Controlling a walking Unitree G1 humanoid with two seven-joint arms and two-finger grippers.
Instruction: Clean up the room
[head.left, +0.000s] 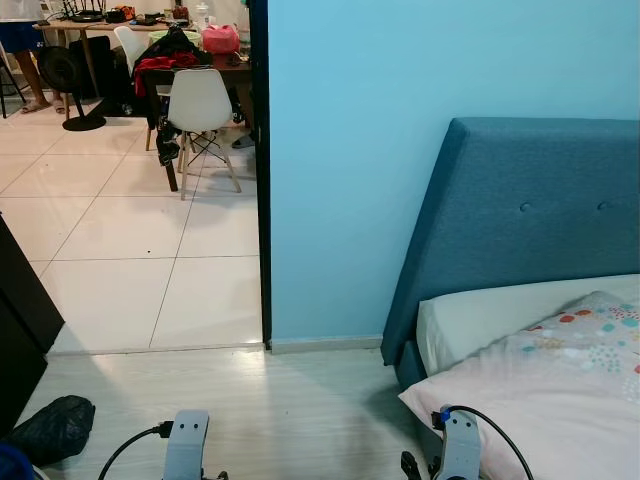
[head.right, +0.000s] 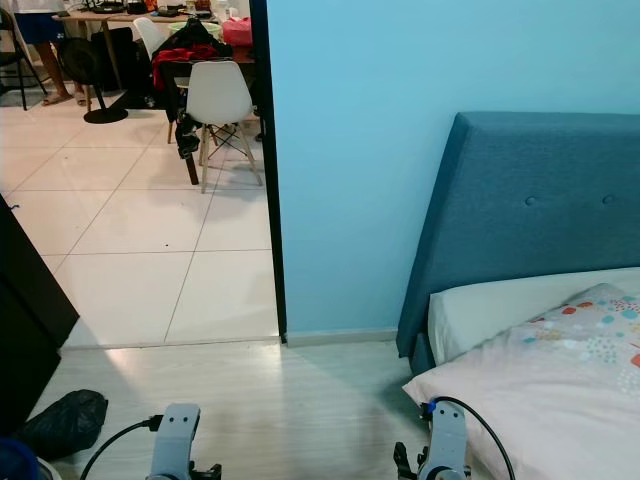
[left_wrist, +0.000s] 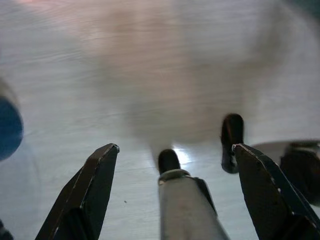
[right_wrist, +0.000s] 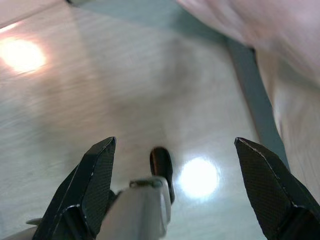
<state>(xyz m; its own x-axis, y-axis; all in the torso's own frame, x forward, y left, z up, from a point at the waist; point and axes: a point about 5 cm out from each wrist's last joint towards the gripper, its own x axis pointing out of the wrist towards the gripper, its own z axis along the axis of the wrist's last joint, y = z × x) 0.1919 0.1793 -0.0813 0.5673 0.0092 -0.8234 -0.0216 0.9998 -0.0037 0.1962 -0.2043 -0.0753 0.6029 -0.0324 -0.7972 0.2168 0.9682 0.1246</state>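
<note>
Left eye view looks down across a pale wood-look floor (head.left: 300, 410) toward a light blue wall (head.left: 400, 150), with a bed (head.left: 540, 380) at the right edge and a tiled room beyond the doorway. Both arms hang low: the left gripper (left_wrist: 175, 175) has its two black fingers spread wide over bare floor with nothing between them, and the right gripper (right_wrist: 175, 170) is likewise splayed and empty just beside the bed's side. The likeliest thing to tidy is a crumpled black bag (head.left: 55, 428) lying on the floor near its left edge, next to a dark cabinet (head.left: 25, 330). It sits to the left of the left gripper, apart from it. To do this well, I judge the robot should turn left and bend until the bag lies between the spread fingers before closing, pinching a raised fold rather than scraping the floor.
</note>
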